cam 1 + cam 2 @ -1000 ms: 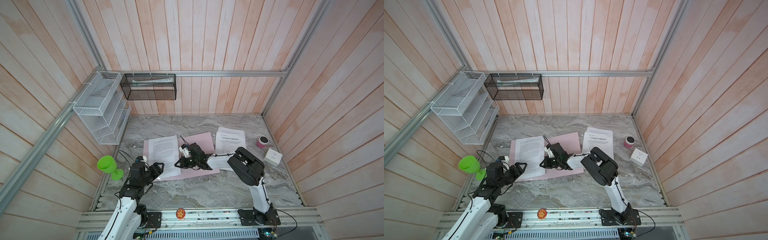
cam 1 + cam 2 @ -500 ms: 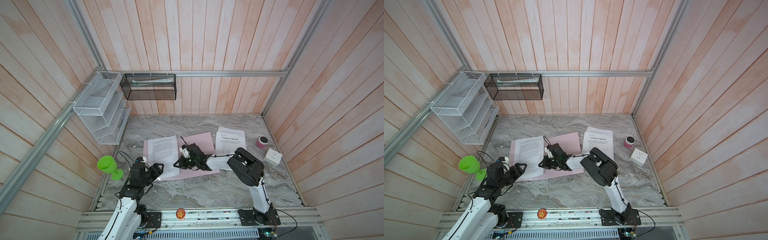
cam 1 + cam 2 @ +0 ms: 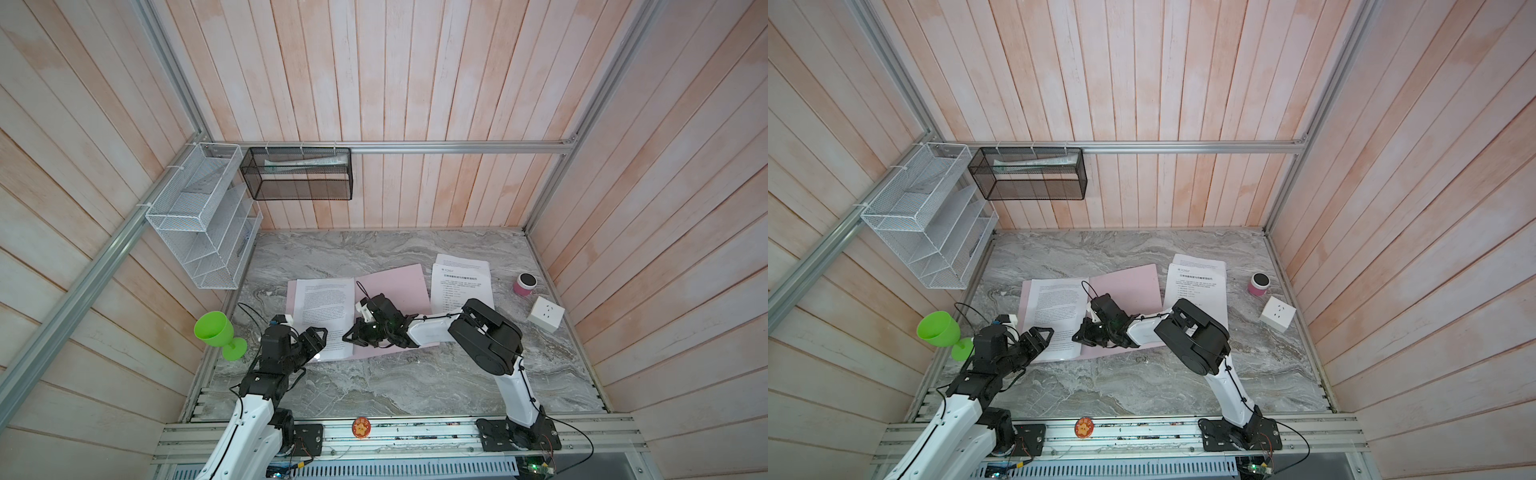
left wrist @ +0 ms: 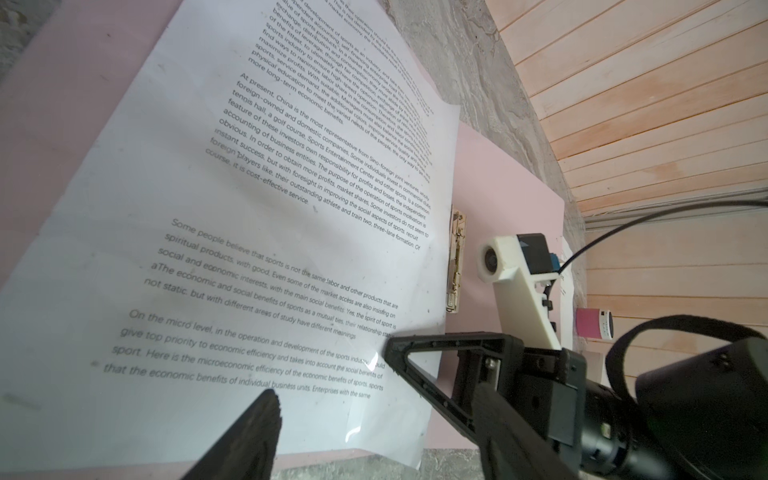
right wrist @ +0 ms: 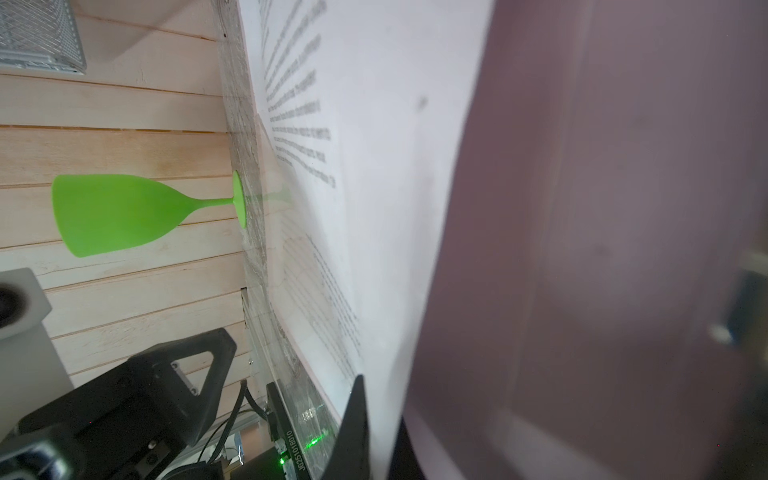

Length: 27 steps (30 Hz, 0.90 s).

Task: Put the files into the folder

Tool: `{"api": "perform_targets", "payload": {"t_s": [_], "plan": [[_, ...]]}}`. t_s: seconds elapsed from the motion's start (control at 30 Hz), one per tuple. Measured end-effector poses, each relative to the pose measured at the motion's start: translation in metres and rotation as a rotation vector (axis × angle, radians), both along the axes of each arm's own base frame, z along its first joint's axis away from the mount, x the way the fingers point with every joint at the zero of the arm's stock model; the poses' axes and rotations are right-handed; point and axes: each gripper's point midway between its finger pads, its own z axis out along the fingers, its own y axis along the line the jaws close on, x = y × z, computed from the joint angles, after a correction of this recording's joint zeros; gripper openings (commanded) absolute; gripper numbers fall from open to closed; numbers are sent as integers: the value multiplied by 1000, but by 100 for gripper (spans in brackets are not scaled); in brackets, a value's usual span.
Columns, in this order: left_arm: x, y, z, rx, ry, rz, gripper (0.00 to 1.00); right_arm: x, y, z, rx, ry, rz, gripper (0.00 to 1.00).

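The pink folder (image 3: 395,286) (image 3: 1129,286) lies open on the marble table, its metal clip (image 4: 457,257) beside the spine. One printed sheet of the files (image 3: 322,307) (image 3: 1057,307) (image 4: 232,232) rests on the left cover. My right gripper (image 3: 348,336) (image 3: 1077,334) (image 5: 380,407) is shut on this sheet's right edge by the spine, which stands lifted off the pink cover (image 5: 582,208). Above the sheet's near corner my left gripper (image 3: 316,345) (image 3: 1042,343) (image 4: 378,392) hangs open, holding nothing. More files (image 3: 461,282) (image 3: 1198,282) lie stacked to the right of the folder.
A green goblet (image 3: 214,332) (image 5: 116,212) stands at the table's left edge beside my left arm. A small pink cylinder (image 3: 524,284) and a white socket block (image 3: 546,313) sit at the right. A white wire rack (image 3: 199,232) and a black mesh basket (image 3: 297,174) hang on the walls.
The right gripper has crept slightly to the left with the sheet's edge in it. The left arm has stayed where it was.
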Motion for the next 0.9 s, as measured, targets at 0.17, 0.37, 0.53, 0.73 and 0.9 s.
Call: {"api": "perform_targets", "payload": {"t_s": [0.17,0.37,0.53,0.73,0.9], "plan": [[-2,0,-5,1,12,0,75,4,10,4,14,-6,1,0],[-2,0,-6,1,12,0,75,5,24,5,24,-19,21,0],[-3,0,-7,2,14,0,75,3,24,3,20,-16,27,0],[-6,0,-13,3,29,0,75,2,27,6,24,-10,37,0],[-6,0,-13,3,29,0,75,-1,29,8,29,5,45,3]]}}
